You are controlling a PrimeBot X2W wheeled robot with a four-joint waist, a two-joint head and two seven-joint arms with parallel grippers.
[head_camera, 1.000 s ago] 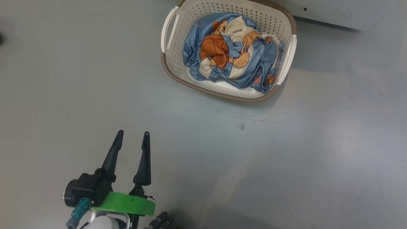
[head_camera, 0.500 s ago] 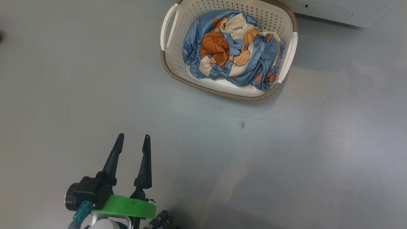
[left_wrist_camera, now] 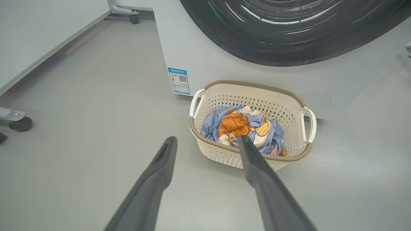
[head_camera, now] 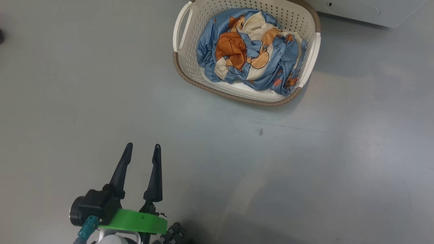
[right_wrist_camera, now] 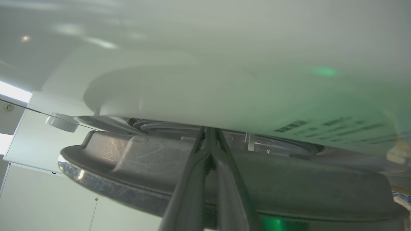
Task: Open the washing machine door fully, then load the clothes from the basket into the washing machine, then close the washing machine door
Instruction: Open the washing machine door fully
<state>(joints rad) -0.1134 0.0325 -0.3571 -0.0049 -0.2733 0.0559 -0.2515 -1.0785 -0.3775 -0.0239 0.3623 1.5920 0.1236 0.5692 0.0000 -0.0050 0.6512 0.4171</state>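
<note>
Clothes (head_camera: 249, 51) lie heaped in the basket (head_camera: 237, 96), well apart from the left gripper (head_camera: 142, 146), fingers spread and empty. Left wrist view adds the washing machine (left_wrist_camera: 205, 54) behind the basket, with door (left_wrist_camera: 273, 41) and blue label (left_wrist_camera: 178, 80). Right gripper (right_wrist_camera: 210, 131) is pinched together, tips at a grey rim (right_wrist_camera: 128, 179)

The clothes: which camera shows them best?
The head view: it looks down on the clothes, unblocked, in the basket. The left wrist view catches them side-on, partly behind the basket's near wall and a finger of the left tool.
</note>
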